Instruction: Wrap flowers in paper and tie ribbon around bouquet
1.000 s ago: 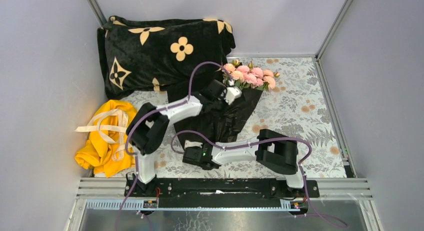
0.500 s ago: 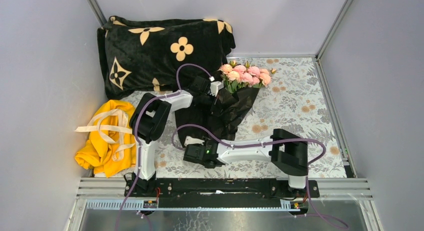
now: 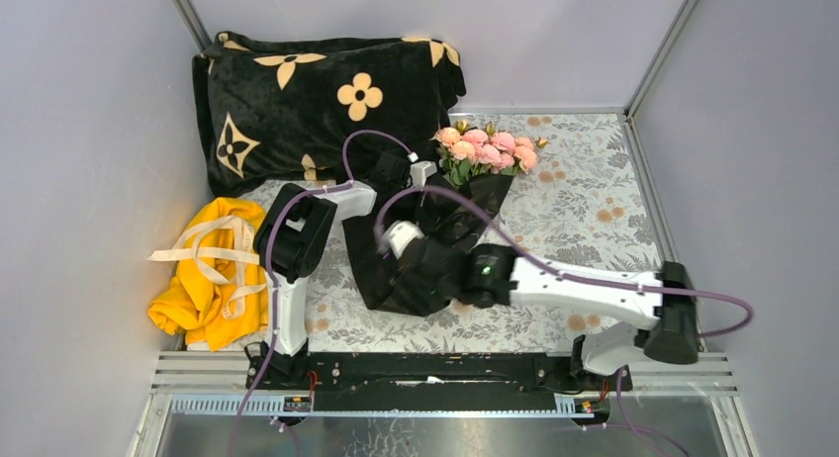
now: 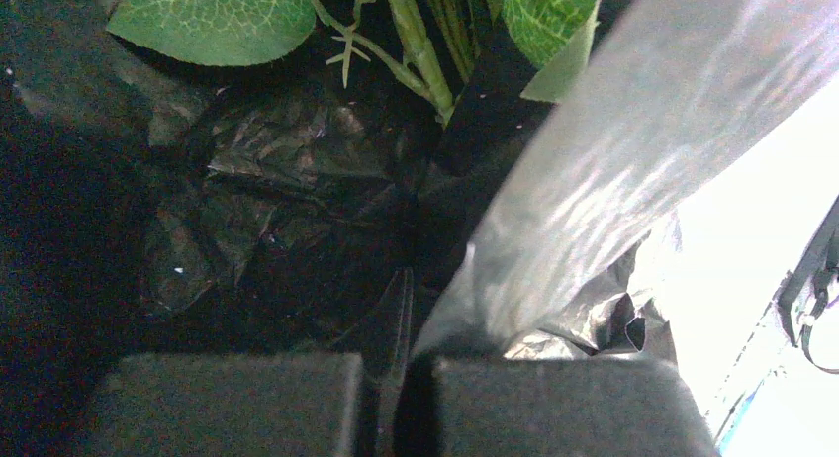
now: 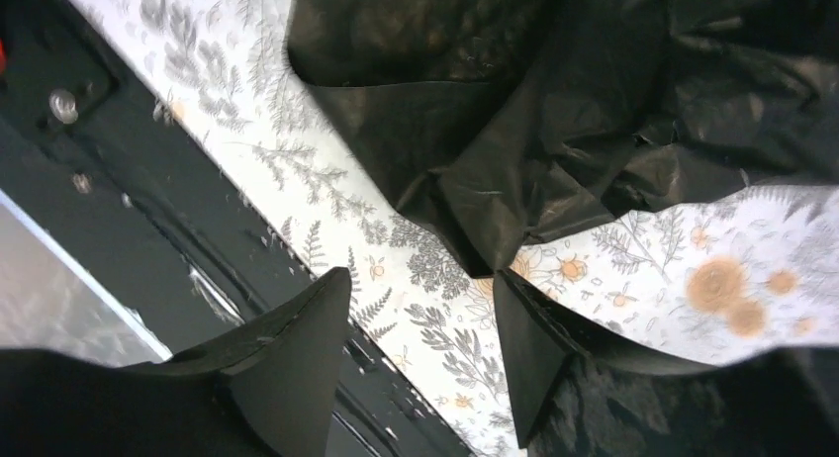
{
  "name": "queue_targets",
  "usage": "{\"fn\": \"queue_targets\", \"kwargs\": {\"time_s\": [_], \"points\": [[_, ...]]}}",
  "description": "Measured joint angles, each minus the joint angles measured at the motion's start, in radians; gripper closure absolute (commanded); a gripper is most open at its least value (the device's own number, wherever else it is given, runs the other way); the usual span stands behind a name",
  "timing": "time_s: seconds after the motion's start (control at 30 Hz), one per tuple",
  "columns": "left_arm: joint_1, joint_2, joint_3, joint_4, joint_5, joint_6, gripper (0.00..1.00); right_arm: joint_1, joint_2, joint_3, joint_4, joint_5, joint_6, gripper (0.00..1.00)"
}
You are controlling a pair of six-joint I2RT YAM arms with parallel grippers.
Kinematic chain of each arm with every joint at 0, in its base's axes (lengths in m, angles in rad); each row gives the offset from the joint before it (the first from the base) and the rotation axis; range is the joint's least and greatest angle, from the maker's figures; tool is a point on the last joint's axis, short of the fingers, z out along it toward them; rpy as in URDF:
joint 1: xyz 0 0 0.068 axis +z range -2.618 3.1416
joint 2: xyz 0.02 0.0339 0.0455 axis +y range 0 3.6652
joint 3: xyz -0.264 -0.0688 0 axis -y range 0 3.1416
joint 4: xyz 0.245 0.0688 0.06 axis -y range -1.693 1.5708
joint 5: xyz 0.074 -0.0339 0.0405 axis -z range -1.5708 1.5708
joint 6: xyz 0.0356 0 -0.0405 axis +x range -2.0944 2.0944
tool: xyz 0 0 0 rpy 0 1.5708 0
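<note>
The flowers (image 3: 487,148), pale pink roses, lie at the back of the table with their stems inside the crinkled black paper (image 3: 368,264). My left gripper (image 3: 423,180) sits at the paper's upper left edge beside the roses. In the left wrist view it (image 4: 396,363) is shut on a thin fold of paper (image 4: 594,170), with green leaves (image 4: 213,17) and stems (image 4: 420,46) just beyond. My right gripper (image 3: 396,254) hangs over the paper's lower part, open and empty (image 5: 420,304), a paper corner (image 5: 475,259) just ahead of its fingertips. The cream ribbon (image 3: 213,241) lies on the yellow cloth at left.
A black plush blanket (image 3: 317,101) with tan flower marks fills the back left. The yellow cloth (image 3: 198,299) is bunched at the left edge. A floral tablecloth (image 3: 584,200) covers the table, and the black base rail (image 5: 99,180) runs along the front.
My right arm rose over the lower paper, and its jaws opened. My left gripper pulled the paper and roses slightly left and back.
</note>
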Motion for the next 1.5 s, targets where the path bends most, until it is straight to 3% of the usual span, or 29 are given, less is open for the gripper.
{"fn": "queue_targets", "kwargs": {"time_s": [0.2,0.33,0.6,0.8,0.9,1.0,1.07,1.3,1.5], "points": [[0.002,0.000,-0.010,0.007,0.028,-0.018,0.98,-0.315,-0.188,-0.290,0.246,-0.133,0.173,0.74],[0.002,0.000,-0.011,0.008,0.032,-0.022,0.97,-0.362,-0.126,-0.344,0.337,-0.187,0.238,0.86],[0.003,-0.002,-0.011,0.005,0.036,-0.028,0.86,-0.357,0.022,-0.460,0.505,-0.242,0.300,0.90],[0.008,-0.012,-0.011,-0.018,0.045,-0.030,0.62,-0.358,0.029,-0.558,0.587,-0.250,0.346,0.90],[0.018,-0.020,0.000,-0.036,0.043,-0.029,0.62,-0.358,0.027,-0.577,0.614,-0.253,0.360,0.90],[0.026,-0.021,0.025,-0.056,0.032,-0.030,0.78,-0.358,0.018,-0.594,0.637,-0.253,0.369,0.89],[0.028,-0.021,0.044,-0.068,0.011,-0.027,0.82,-0.359,0.017,-0.595,0.647,-0.254,0.369,0.89],[0.032,-0.037,0.156,-0.188,-0.039,0.008,0.25,-0.359,0.017,-0.596,0.649,-0.274,0.378,0.89],[0.047,-0.247,0.201,-0.378,-0.071,0.124,0.02,-0.359,0.034,-0.596,0.649,-0.283,0.388,0.89]]}}
